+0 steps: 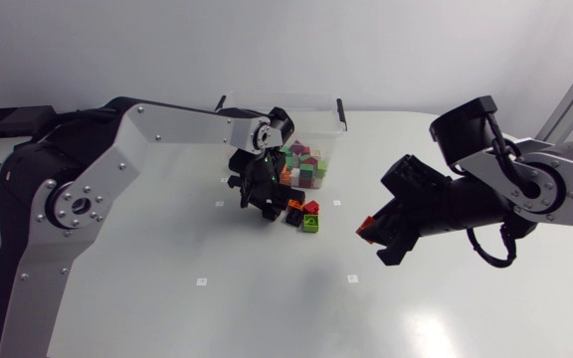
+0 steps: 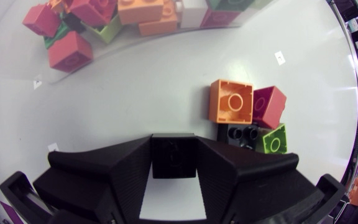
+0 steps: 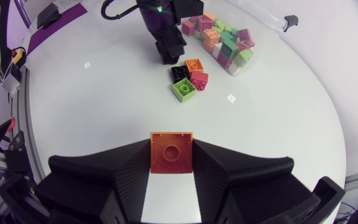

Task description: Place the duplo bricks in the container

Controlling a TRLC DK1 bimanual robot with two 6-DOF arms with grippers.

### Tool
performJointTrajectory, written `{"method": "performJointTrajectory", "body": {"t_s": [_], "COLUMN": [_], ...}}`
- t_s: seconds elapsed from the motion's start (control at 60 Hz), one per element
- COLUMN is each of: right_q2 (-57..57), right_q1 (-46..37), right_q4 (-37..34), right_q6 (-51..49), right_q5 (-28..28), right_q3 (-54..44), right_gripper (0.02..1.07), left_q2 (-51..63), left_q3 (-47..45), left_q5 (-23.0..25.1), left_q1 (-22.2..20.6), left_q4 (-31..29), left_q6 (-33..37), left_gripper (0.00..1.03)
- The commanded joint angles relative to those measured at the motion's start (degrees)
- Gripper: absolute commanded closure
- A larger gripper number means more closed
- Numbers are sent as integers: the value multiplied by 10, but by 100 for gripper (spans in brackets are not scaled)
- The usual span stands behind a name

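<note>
Clamping bricks: left end effector (image 1: 259, 199) holds a black brick (image 2: 173, 155), right end effector (image 1: 372, 234) an orange brick (image 3: 171, 151).

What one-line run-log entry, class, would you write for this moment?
left gripper shut on black brick | right gripper shut on orange brick | four loose bricks on table beside container | container holds bricks

The tabletop (image 1: 267, 318) under me is white and faintly glossy, evenly lit, with soft grey shadows. Small square markers (image 1: 201, 281) dot it. Seen from my right wrist, its edge curves round.
</note>
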Motion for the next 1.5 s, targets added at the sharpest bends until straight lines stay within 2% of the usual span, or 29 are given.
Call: {"method": "performJointTrajectory", "body": {"t_s": [0.0,0.233,0.5,0.8,1.117,1.483], "right_q2": [-16,-15,43,156,282,412], "right_q1": [-5,-1,8,7,6,30], "right_q4": [-12,-6,38,87,114,137], "right_q6": [-3,30,88,134,169,190], "right_q5": [-3,-8,-7,-6,-4,27], "right_q3": [-3,41,124,234,359,507], "right_gripper": [76,76,76,76,76,76], "left_q2": [-27,-124,-237,-313,-336,-340], "left_q3": [-46,-141,-197,-196,-191,-173], "left_q5": [-2,-3,-22,-32,-32,-33], "left_q1": [-6,-19,-29,-16,10,30], "left_q4": [-6,18,54,99,141,197], "left_q6": [-22,-21,-18,-17,-17,-3], "left_gripper": [76,77,76,76,76,76]}}
